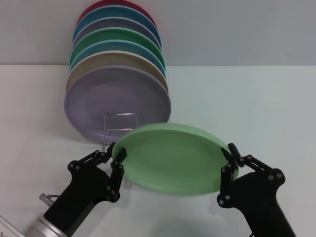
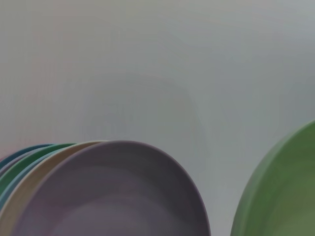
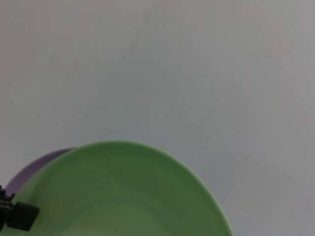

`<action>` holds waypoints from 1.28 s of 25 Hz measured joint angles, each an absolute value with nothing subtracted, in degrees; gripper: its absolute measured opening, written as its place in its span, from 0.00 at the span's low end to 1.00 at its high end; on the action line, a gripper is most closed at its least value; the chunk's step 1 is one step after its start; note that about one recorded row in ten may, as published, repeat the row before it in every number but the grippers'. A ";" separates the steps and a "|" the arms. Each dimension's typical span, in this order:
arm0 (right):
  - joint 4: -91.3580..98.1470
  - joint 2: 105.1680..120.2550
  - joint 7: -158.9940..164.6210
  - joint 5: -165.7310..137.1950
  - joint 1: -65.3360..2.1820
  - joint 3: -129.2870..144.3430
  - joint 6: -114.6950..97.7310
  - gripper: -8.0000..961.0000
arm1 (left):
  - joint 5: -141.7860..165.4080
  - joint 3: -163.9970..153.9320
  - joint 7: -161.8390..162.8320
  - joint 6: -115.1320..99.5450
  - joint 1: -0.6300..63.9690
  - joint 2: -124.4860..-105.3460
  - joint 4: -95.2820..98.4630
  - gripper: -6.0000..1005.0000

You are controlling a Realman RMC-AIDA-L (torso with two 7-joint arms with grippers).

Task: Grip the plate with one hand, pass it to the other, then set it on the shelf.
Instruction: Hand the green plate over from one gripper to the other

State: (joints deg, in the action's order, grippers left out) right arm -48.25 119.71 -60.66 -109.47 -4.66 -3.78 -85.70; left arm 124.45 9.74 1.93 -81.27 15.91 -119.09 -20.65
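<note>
While both arms reach in from the near edge of the bench, the round pale mint-green matte plate (image 1: pixel 173 159) hangs in the air between them, tilted with its face toward the robot and clear of the white bench (image 1: pixel 256 103). The right end effector (image 1: pixel 231 165) has its thin black fingers clenched on the plate's right rim. The left end effector (image 1: pixel 116 160) sits at the opposite rim with its fingers (image 1: pixel 121 154) closing around the edge; whether it bears any weight cannot be told. In the right wrist view the plate (image 3: pixel 123 191) fills the lower part, with the left end effector's fingertip (image 3: pixel 19 215) at its far edge.

Just behind the plate, toward the far edge of the bench, stands the thin silvery wire rack (image 1: pixel 120 126), its square-looped front frame showing. A round lilac plate (image 1: pixel 117 103) leans in it foremost, with a beige plate, blue and emerald-green ones and a crimson one stacked upright behind.

By judgement the handover is in hand: both end effectors meet on the plate, and placing is not yet done. The next move calls for one side to hold firm before the other lets go, then a lift and turn to upright so the plate slips in front of the lilac one without knocking it.
</note>
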 joint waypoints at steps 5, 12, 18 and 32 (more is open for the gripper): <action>-48.27 119.71 -60.64 -109.59 -4.66 -3.78 -85.69 0.03 | 124.45 9.73 1.93 -81.27 15.91 -119.09 -20.53 0.19; -48.34 119.71 -60.64 -109.68 -4.66 -3.78 -85.69 0.03 | 124.45 9.60 1.93 -81.27 15.99 -119.09 -20.27 0.17; -48.34 119.68 -60.64 -109.67 -4.66 -3.62 -85.69 0.03 | 124.45 9.75 1.93 -81.25 16.00 -119.09 -20.21 0.12; -48.34 119.52 -60.64 -109.30 -5.01 -3.06 -85.68 0.03 | 124.34 10.02 1.93 -81.21 15.65 -119.08 -20.23 0.05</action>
